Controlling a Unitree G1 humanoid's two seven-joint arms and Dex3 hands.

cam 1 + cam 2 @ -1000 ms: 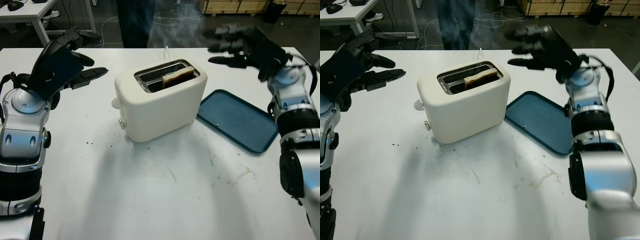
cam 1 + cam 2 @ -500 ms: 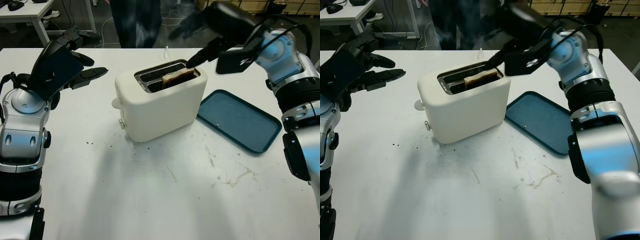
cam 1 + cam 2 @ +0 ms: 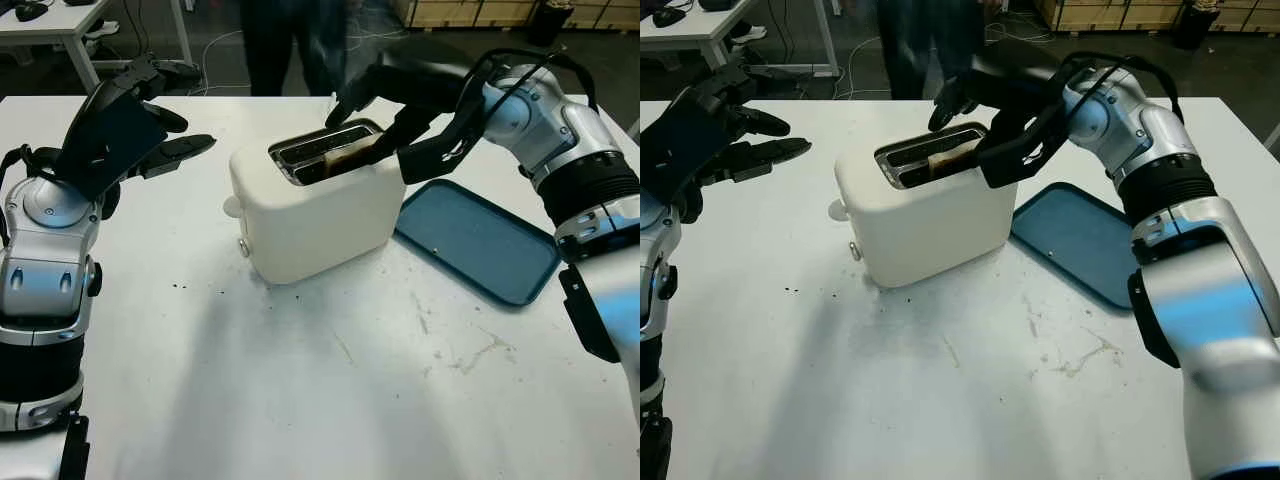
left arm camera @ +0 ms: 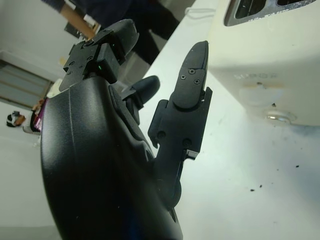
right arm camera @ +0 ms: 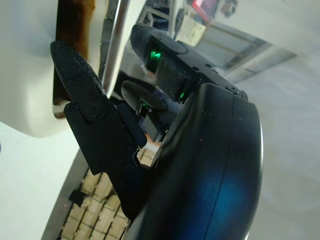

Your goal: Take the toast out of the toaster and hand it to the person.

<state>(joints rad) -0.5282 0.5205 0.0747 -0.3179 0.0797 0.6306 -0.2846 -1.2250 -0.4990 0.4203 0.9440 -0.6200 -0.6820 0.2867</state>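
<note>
The left hand [image 3: 150, 130] is held above the desk [image 3: 330, 400] at the far left, well apart from the toaster [image 3: 318, 215]. It is open and holds nothing. Judged from its position, it is parked out of the working zone so that the other arm has free access to the slots.

The toaster stands near the middle of the desk, turned at an angle, with its lever side toward the left hand. This orientation presents the slot openings to the right arm. The toast [image 3: 352, 154] sits in the nearer slot, toward the slot's right end, with its top edge raised just above the rim. That raised edge is the only surface available for gripping.

The right hand [image 3: 400, 115] is over the right end of the toaster. One finger reaches over the far side of the slots and another lies along the near right corner, so the toast edge is between them. The fingers are spread around the toast and have not yet closed on it. In the right wrist view a fingertip [image 5: 75, 75] lies close to the browned crust.

A blue tray [image 3: 478, 240] lies flat on the desk to the right of the toaster, just beside it.

A person [image 3: 290, 45] stands behind the desk, beyond the toaster.
</note>
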